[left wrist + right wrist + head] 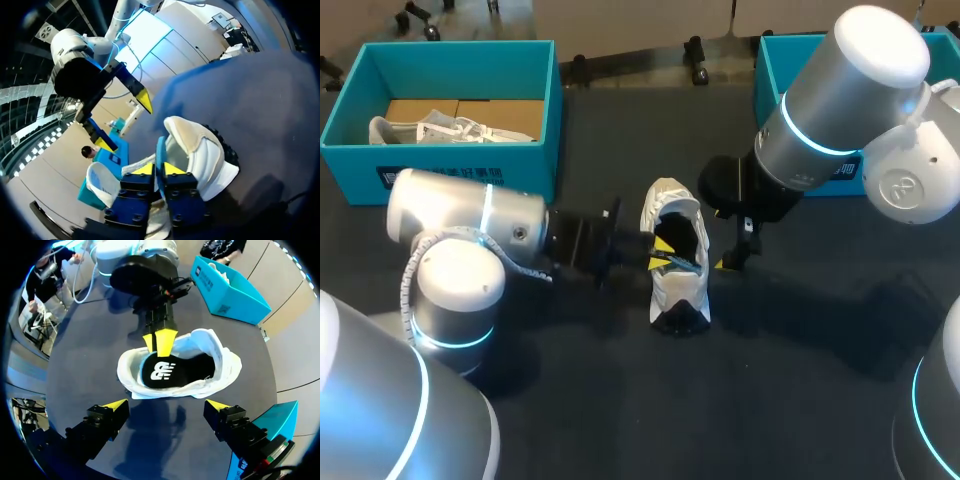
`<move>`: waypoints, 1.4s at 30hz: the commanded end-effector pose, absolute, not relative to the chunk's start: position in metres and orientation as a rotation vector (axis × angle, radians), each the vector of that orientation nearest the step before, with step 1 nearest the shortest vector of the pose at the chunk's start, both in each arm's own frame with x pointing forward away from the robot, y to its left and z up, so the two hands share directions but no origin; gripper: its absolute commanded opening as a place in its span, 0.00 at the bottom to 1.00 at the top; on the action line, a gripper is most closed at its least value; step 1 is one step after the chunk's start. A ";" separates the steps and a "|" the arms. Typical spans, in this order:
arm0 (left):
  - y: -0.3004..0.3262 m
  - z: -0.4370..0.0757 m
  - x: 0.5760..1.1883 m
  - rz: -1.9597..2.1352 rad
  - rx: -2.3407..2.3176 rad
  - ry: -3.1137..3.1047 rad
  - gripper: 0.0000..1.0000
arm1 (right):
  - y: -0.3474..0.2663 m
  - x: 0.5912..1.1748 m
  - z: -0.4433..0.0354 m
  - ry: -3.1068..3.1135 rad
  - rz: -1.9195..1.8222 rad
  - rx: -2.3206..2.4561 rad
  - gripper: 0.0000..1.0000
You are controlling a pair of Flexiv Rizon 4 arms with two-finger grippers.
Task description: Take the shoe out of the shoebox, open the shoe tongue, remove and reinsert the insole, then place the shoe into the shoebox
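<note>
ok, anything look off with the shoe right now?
Yes: the insole looks unseated. It sits high in the shoe, one edge pinched by the left gripper at the collar. The shoe itself looks flat on its sole. The right gripper hangs open beside it.

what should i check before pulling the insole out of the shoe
1. Left gripper pinched on the insole edge: ok.
2. Insole free of the shoe: not ok, it sits inside.
3. Right gripper open: ok.
4. Shoe held down: not ok, the right gripper is apart from it.
5. Room in the shoebox: cannot tell, a second shoe lies in it.
</note>
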State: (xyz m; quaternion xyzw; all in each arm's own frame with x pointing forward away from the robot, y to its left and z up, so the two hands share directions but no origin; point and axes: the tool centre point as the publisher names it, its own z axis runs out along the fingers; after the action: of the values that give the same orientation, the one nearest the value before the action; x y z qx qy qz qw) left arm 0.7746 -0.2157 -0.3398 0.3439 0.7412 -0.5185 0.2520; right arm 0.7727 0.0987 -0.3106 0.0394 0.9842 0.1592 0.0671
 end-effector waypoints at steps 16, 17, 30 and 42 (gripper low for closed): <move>-0.199 -0.301 0.766 -1.347 1.093 1.993 0.00 | 0.100 0.772 -0.311 2.965 0.476 0.121 1.00; -0.199 -0.301 0.766 -1.340 1.104 1.994 0.00 | 0.100 0.772 -0.311 2.965 0.476 0.121 1.00; -0.198 -0.307 0.765 -1.205 1.402 2.017 0.00 | 0.089 0.764 -0.307 2.975 0.487 0.161 1.00; -0.199 -0.283 0.755 -1.073 1.687 2.024 0.00 | 0.062 0.750 -0.274 3.007 0.460 0.258 1.00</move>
State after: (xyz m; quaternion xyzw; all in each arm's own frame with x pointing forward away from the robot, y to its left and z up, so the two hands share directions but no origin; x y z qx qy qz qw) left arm 0.7523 -0.2000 -0.2911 0.5539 0.6947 -0.4157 0.1946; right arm 0.7589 0.0734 -0.2879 0.0814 0.9846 0.1490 0.0409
